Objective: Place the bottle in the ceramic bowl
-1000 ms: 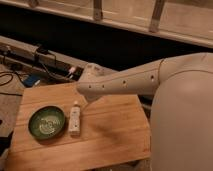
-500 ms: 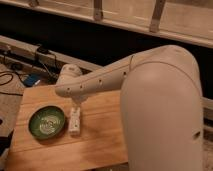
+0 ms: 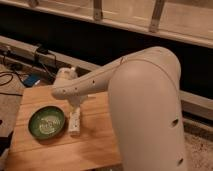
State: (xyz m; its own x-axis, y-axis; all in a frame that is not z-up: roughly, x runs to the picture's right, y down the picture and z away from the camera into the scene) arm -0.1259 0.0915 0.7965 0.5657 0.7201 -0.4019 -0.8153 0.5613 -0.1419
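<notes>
**A:** Where's the bottle [image 3: 75, 123] right now?

**B:** It's lying flat on the wooden table [image 3: 100, 146], just to the right of the green bowl [image 3: 46, 123]. Its length runs roughly toward and away from the camera. It sits very near the bowl's rim, but the two don't touch.

**A:** And the gripper?

**B:** The gripper [image 3: 76, 103] hangs right over the far end of the bottle, at the tip of the big pale arm [image 3: 105, 80] that reaches in from the right. I can't tell whether it's spread or closed on anything, because the wrist covers it from this angle.

**A:** So which step is this?

**B:** I'd call it the reach and grasp. The bottle is on the table and I see nothing in the bowl, so the placing isn't done yet.

**A:** What does the next move call for?

**B:** First a firm hold across the bottle's narrow width, since it's slim and could roll or skid sideways if pushed off-centre. Then a lift high enough to clear the rim, a short carry to the left, and a low release over the pale middle of the bowl.

**A:** Any risk there?

**B:** The bottle looks about as long as the bowl is wide, so dropped askew it could bridge the rim and tip back out
</notes>
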